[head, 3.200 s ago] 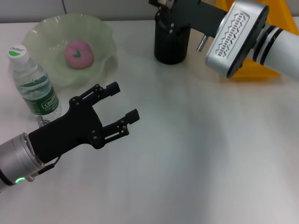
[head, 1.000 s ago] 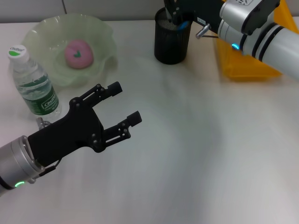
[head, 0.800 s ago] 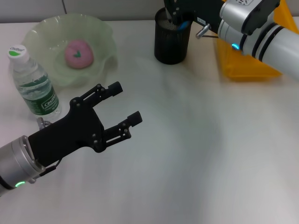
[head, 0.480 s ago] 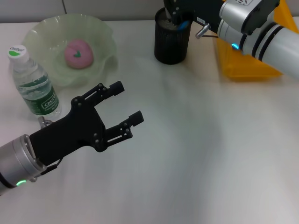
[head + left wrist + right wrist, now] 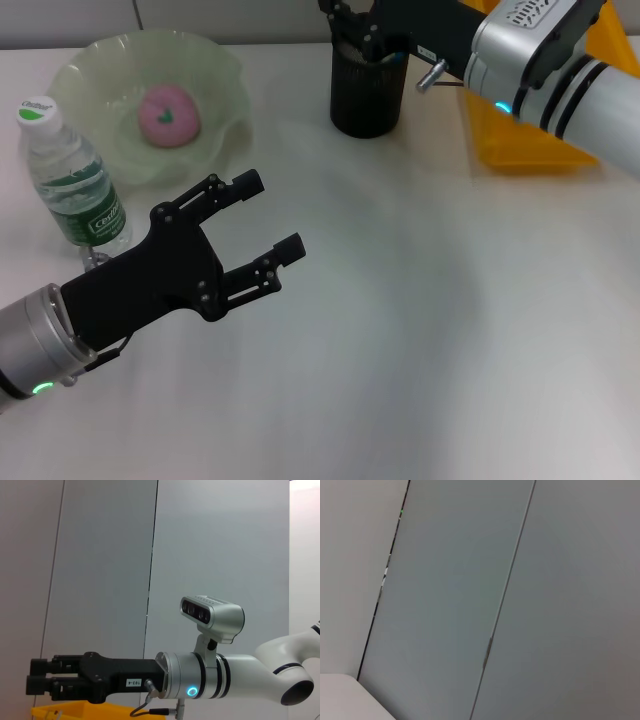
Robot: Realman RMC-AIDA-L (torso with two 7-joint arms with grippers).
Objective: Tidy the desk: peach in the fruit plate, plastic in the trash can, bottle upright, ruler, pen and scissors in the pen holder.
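Note:
A pink peach [image 5: 168,115] lies in the pale green fruit plate [image 5: 225,70] at the back left. Beside the plate, at the left edge, the clear bottle [image 5: 75,185] stands upright with its cap on. My left gripper [image 5: 272,214] hovers open and empty over the desk, right of the bottle. My right gripper [image 5: 360,25] sits directly over the mouth of the black pen holder [image 5: 367,95] and covers what is inside. The left wrist view shows that right gripper [image 5: 39,685] from the side. Ruler, pen, scissors and plastic are hidden or out of view.
The yellow trash can [image 5: 520,140] stands at the back right, partly behind my right forearm [image 5: 560,70]; its rim [image 5: 55,712] also shows in the left wrist view. The right wrist view shows grey wall panels and a white surface at the lower left.
My right gripper has shifted slightly left and now covers the pen holder's mouth; the blue item seen in the holder no longer shows. The left arm has barely moved.

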